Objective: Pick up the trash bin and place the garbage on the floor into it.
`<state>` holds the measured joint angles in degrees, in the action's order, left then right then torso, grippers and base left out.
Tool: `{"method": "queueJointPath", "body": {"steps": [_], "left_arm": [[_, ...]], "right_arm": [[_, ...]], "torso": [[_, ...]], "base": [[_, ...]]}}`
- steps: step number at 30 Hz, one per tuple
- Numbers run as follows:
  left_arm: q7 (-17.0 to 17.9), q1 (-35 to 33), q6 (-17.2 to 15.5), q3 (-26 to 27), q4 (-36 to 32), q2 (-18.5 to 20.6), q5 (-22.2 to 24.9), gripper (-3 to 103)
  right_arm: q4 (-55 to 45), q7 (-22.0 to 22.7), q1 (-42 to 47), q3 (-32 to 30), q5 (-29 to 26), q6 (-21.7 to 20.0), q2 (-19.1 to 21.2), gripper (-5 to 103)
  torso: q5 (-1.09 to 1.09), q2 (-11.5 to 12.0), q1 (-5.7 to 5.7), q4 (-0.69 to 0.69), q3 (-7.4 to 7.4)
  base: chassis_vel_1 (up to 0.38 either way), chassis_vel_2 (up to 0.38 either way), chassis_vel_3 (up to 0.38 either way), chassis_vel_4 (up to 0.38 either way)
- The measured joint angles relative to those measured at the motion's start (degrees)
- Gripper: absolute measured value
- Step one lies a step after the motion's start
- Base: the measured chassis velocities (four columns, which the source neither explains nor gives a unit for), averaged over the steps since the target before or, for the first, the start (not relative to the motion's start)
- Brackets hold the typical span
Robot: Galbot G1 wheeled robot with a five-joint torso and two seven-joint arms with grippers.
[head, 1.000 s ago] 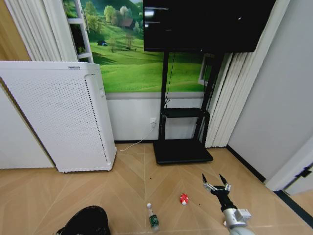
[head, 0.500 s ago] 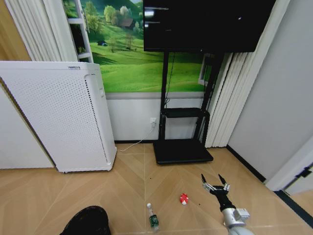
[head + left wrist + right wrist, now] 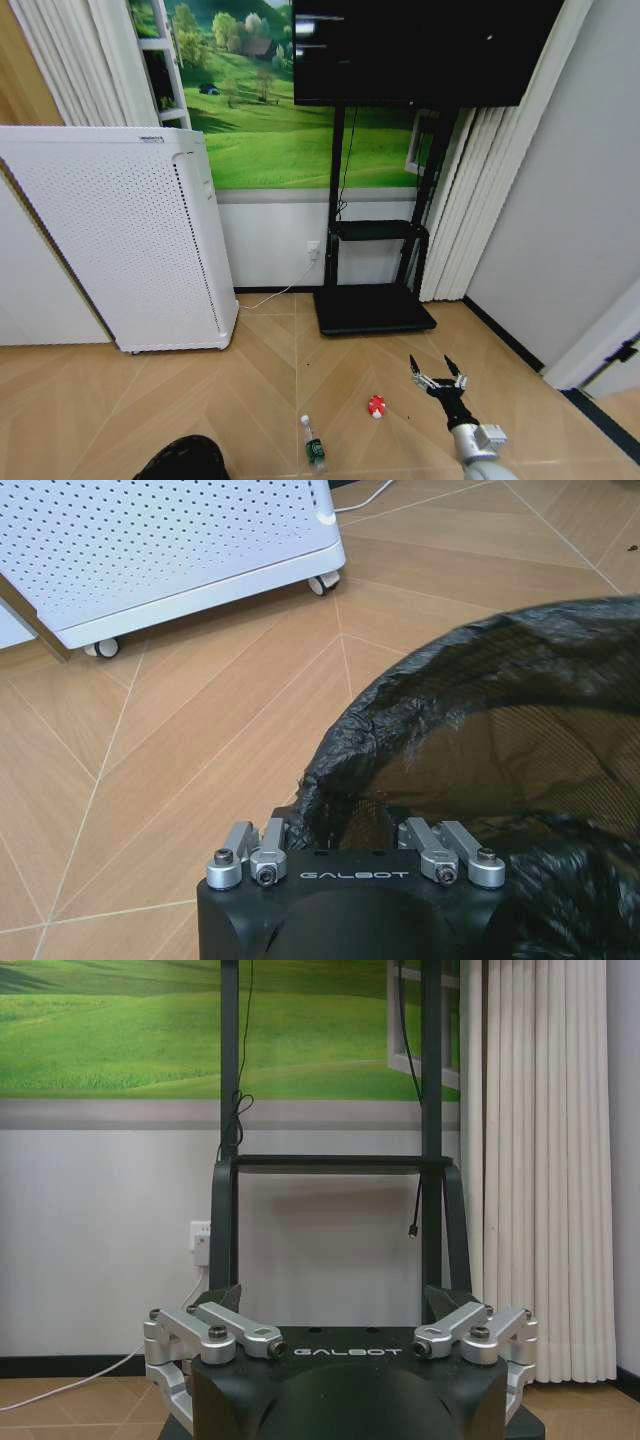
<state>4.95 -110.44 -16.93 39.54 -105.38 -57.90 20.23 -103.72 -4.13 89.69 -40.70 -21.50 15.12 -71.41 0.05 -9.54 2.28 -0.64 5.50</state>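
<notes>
Your left gripper (image 3: 350, 855) is closing on the trash bin (image 3: 520, 780) at its rim; the liner is soft, the bin probably light. Your right gripper (image 3: 438, 381) hangs open above the floor (image 3: 260, 400).

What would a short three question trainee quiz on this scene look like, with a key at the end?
1. True or false: the right gripper is closed around the bottle.
2. Which item lies nearer the right gripper: A) the bottle, B) the red-and-white piece?
3. Fill in: the left gripper sits at the rim of the ___.

Key:
1. False. It hangs open above the floor, holding nothing.
2. B.
3. Trash bin, lined with a black bag.
</notes>
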Motion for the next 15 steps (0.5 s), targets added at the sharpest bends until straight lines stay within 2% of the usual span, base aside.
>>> {"method": "queueJointPath", "body": {"steps": [4,10,11,15], "left_arm": [[0.0,0.1,0.1,0.1,0.0,0.0,0.0,33],[0.4,0.3,0.5,0.3,0.0,0.0,-0.9,33],[0.7,0.6,1.2,0.5,0.1,-0.1,-2.3,33],[1.3,1.4,2.2,1.9,-0.9,-0.5,-4.1,24]], "right_arm": [[-0.1,0.0,0.1,0.0,0.0,0.0,0.0,100],[-0.2,0.1,0.1,0.0,0.0,0.0,0.0,100],[-0.2,0.1,0.1,-0.1,0.0,0.1,0.0,100],[-0.2,0.2,0.1,-0.1,0.1,0.1,0.0,100]], "torso": [[0.00,0.0,0.00,-0.01,0.00],[-0.08,0.0,0.00,-0.02,0.01],[-0.11,0.0,0.01,-0.02,0.02],[-0.15,0.0,0.01,-0.01,0.02]], "base": [[0.000,0.000,0.000,0.000],[0.000,0.000,0.000,0.000],[0.000,0.000,0.000,0.000],[0.000,0.000,0.000,0.000]]}}
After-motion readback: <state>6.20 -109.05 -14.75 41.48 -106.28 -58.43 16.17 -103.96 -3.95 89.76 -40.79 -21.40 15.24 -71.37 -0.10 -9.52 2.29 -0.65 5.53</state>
